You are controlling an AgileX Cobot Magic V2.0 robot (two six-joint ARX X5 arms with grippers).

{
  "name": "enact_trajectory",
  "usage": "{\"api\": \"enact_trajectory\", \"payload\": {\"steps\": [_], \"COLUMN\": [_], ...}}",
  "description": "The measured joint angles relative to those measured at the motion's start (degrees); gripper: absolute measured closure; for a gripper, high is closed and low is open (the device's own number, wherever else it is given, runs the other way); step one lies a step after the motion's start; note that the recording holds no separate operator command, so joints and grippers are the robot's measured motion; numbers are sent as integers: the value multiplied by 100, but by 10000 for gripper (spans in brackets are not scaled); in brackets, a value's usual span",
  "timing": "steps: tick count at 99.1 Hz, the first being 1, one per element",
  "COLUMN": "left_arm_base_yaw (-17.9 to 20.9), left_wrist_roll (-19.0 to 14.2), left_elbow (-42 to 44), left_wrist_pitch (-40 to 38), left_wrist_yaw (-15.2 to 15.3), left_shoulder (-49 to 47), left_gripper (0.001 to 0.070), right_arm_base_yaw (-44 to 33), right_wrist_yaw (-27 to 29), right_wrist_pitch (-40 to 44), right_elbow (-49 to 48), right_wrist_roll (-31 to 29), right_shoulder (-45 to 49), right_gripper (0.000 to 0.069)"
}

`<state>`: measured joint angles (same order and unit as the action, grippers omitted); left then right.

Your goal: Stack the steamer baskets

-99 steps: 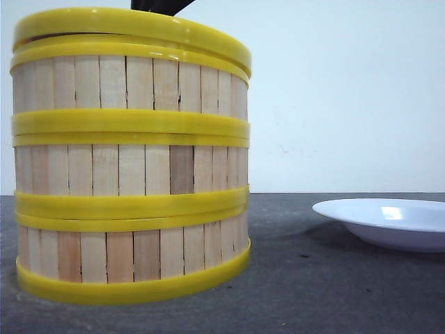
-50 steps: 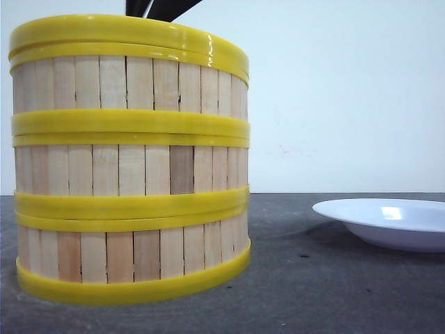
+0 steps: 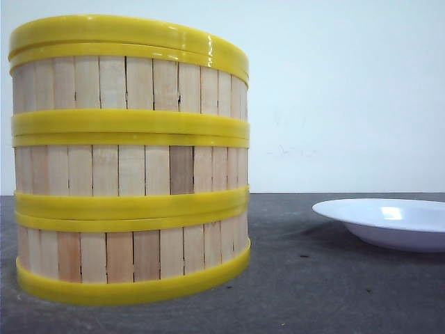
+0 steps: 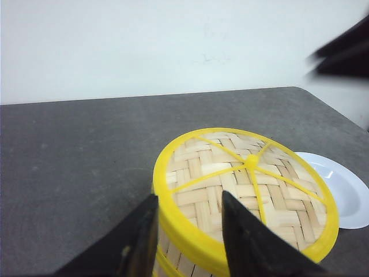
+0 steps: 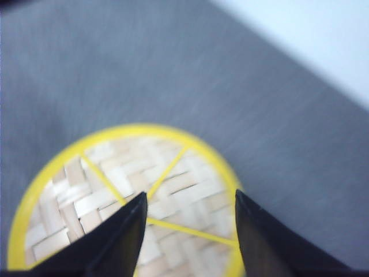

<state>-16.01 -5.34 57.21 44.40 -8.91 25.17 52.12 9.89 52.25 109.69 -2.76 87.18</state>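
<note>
Steamer baskets (image 3: 130,167): three, stacked in one column on the table (image 3: 334,292); woven lid (image 4: 245,187) on top | plate (image 3: 389,221): one, white, at the stack's 3 o'clock, apart | left gripper (image 4: 187,231): fingers spread, empty; right gripper (image 5: 187,231): fingers spread, empty, above lid

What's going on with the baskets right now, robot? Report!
Left pincer open, empty. Right pincer open, empty above the lid. Three steamer baskets stacked, lid on top. White plate sits apart, not in the way.
</note>
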Motion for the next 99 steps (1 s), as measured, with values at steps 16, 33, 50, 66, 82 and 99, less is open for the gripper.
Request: {"api": "enact_trajectory", "payload": {"steps": [16, 33, 50, 66, 82, 99], "left_arm_base_yaw": [0, 0, 0, 2, 0, 0], "left_wrist_roll": [2, 39, 146, 144, 98, 61], "left_elbow": [0, 0, -46, -542, -1104, -1281], "left_wrist_pitch": [0, 0, -33, -151, -337, -83], "left_wrist_yaw": [0, 0, 0, -2, -9, -9], "left_shoulder": [0, 0, -13, -243, -758, -1032], "left_gripper": [515, 515, 515, 515, 515, 515], "right_arm_base_yaw": [0, 0, 0, 0, 0, 0], "right_wrist_yaw": [570, 1196, 1609, 1937, 2033, 2033], "right_wrist_pitch": [63, 608, 804, 498, 192, 103], "right_elbow": [9, 4, -444, -1659, -3161, -4463], "right_wrist_roll": [90, 127, 129, -33, -367, -682], "right_shoulder": [-837, -1517, -2350, -3322, -4325, -4988], "right_gripper": [369, 342, 341, 341, 341, 341]}}
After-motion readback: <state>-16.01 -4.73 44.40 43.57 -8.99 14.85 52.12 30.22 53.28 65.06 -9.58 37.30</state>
